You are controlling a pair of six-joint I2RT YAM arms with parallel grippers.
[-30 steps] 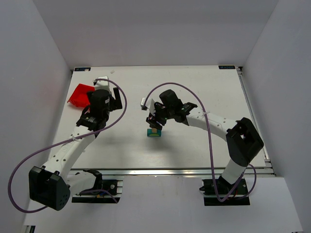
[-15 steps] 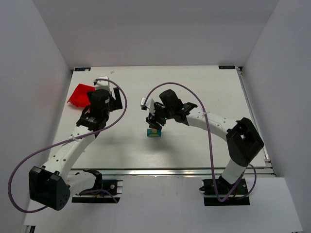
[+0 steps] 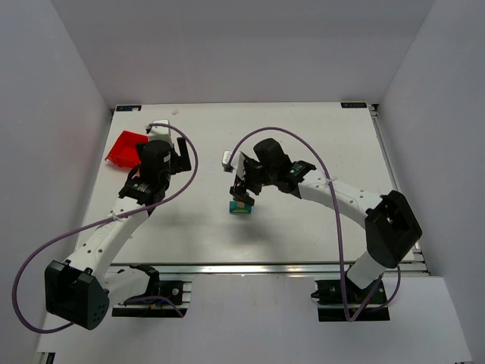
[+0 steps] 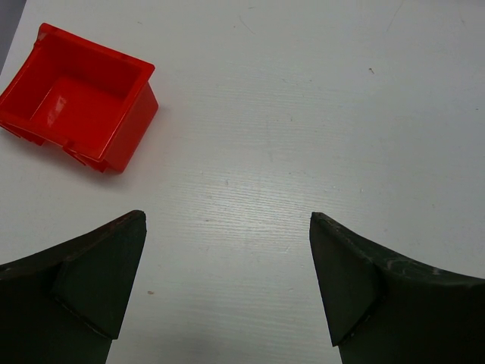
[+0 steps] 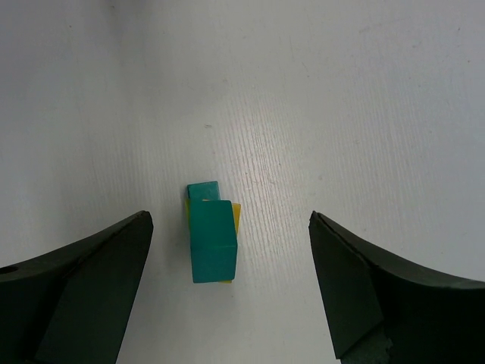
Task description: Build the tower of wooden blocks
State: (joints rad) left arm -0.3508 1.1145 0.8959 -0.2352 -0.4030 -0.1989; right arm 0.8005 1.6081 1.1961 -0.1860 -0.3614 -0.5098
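Top view: the wood block tower (image 3: 241, 206) stands on the table (image 3: 318, 129) just at the tips of the right jaws; the red bin (image 3: 125, 147) sits just left of the left jaws.
Left wrist: left jaws wide, bare table between them; bin ahead, to their left.
Right wrist: right jaws wide; tower between them, touching neither, teal block on top.

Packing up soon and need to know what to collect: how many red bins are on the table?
1. The red bin lies near the far left edge of the table. No second one shows, though part of the surface is covered from above.
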